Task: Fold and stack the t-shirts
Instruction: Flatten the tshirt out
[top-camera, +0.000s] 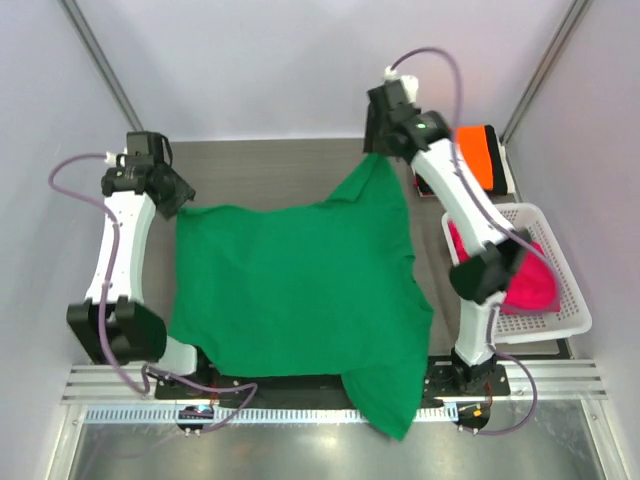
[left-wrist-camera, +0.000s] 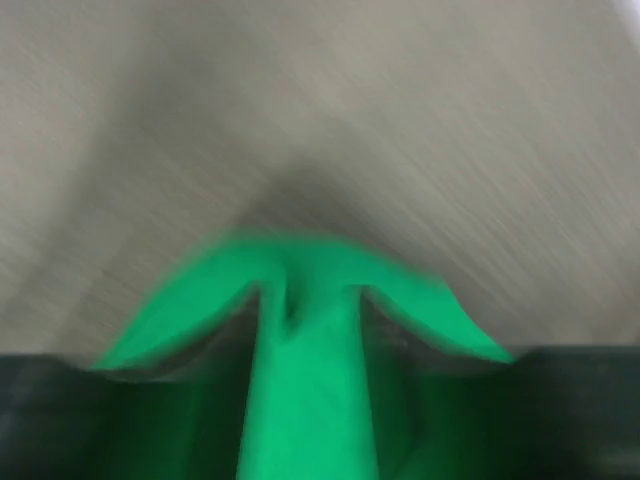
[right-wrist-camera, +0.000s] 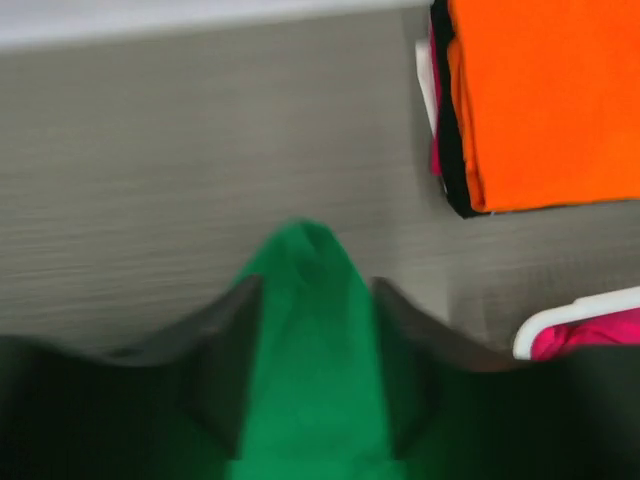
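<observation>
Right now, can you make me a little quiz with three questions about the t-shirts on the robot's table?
1. True or false: the green t-shirt is folded into a small neat square.
2. What colour is the t-shirt on top of the folded stack? A) orange B) blue C) white
3. Fill in the gap: the pink t-shirt lies in the white mesh ____.

Key:
1. False: it lies spread out over the table.
2. A
3. basket
</observation>
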